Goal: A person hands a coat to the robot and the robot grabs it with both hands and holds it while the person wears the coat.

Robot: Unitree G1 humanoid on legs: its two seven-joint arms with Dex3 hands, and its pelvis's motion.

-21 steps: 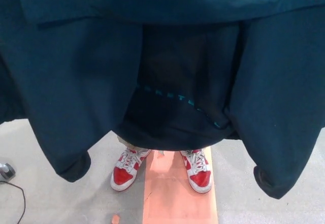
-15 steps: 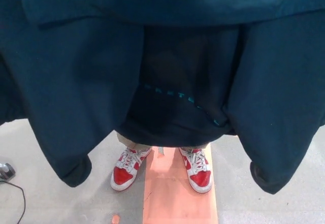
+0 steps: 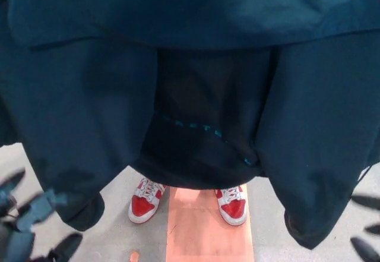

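1. While a dark teal coat (image 3: 196, 84) fills most of the head view, hanging from the far edge down toward the floor, it spreads open like a curtain with its outer side facing the camera.
2. Its two sleeves hang to either side: the left sleeve (image 3: 83, 205) ends near the lower left, and the right sleeve (image 3: 306, 229) ends near the lower right.
3. Between the sleeves, the darker middle panel of the coat carries a faint line of teal lettering (image 3: 205, 132), too small to read.
4. Below the coat's hem, a person's two red and white sneakers (image 3: 145, 201) show, toes pointing toward the camera, standing at the far end of an orange strip (image 3: 208, 238) on the grey floor (image 3: 119, 244).
5. At the near left corner, the robot's left hand (image 3: 29, 226) appears blurred, its dark fingers (image 3: 13, 182) spread apart and closed on nothing, just beside the left sleeve's end.
6. At the near right edge, the right hand (image 3: 365, 226) shows only as three dark fingertips (image 3: 363, 201), held apart from one another and clear of the coat.
7. A small orange mark (image 3: 135, 255) lies on the floor near the strip's left side.
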